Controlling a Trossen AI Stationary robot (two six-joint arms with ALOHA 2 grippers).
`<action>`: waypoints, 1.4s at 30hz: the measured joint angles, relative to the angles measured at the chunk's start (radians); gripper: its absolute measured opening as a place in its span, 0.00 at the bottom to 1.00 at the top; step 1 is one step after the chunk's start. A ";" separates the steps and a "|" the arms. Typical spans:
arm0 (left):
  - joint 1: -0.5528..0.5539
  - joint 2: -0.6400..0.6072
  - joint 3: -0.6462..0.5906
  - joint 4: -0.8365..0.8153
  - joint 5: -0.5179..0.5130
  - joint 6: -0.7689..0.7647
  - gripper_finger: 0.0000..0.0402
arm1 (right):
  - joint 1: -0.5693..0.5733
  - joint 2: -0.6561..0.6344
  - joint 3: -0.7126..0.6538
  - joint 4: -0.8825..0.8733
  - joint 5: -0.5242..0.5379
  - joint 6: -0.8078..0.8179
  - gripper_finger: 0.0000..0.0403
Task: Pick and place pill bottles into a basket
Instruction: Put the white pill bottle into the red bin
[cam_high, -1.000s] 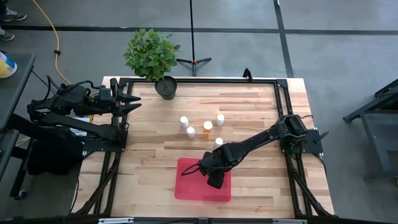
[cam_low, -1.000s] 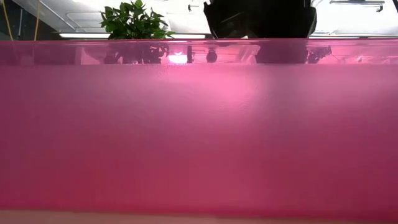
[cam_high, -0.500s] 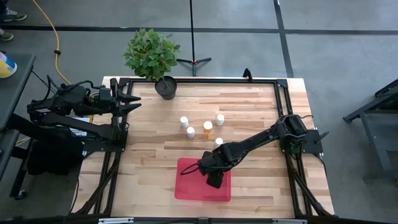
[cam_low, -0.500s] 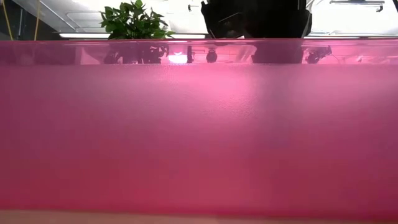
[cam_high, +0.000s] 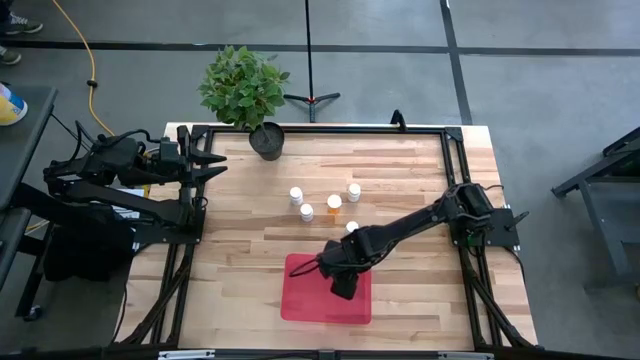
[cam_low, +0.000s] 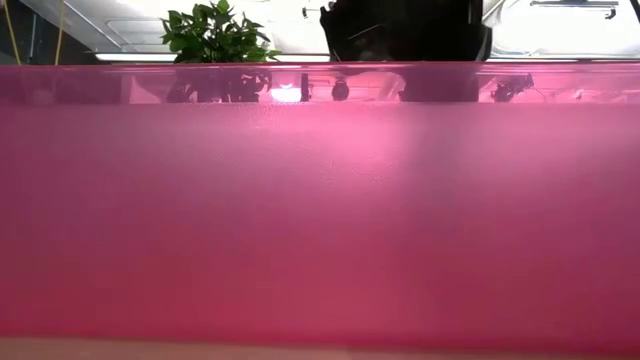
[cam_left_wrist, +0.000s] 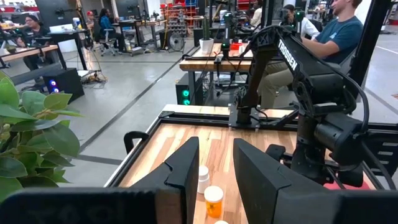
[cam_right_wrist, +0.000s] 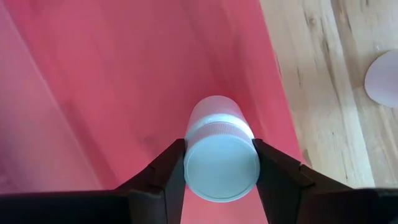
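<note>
My right gripper (cam_right_wrist: 221, 163) was clamped on a white-capped pill bottle (cam_right_wrist: 219, 152), a finger (cam_right_wrist: 163, 177) pressed against each side of its cap, and I held it over the red basket (cam_high: 305, 298) near the tray's far edge. Beyond the basket five more pill bottles (cam_high: 327, 205) stood clustered on the wooden table (cam_high: 240, 250), one of them amber. My left gripper (cam_high: 212, 166) waited at the table's left edge beside the potted plant (cam_high: 243, 90), fingers parted and empty.

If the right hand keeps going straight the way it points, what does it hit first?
Most likely the floor of the red basket. The right hand, shut on a white bottle, points down over the basket, and nothing shows between them. Depth is unclear.
</note>
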 joint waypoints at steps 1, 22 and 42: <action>0.000 0.000 0.000 0.000 0.000 0.000 0.33 | -0.002 0.000 0.000 0.004 0.000 -0.002 0.37; 0.000 0.000 0.000 0.000 0.000 0.000 0.33 | -0.002 0.042 0.004 0.062 -0.048 -0.015 0.37; 0.000 0.000 0.000 0.000 0.000 0.000 0.33 | -0.002 0.049 -0.002 0.062 -0.031 -0.001 0.58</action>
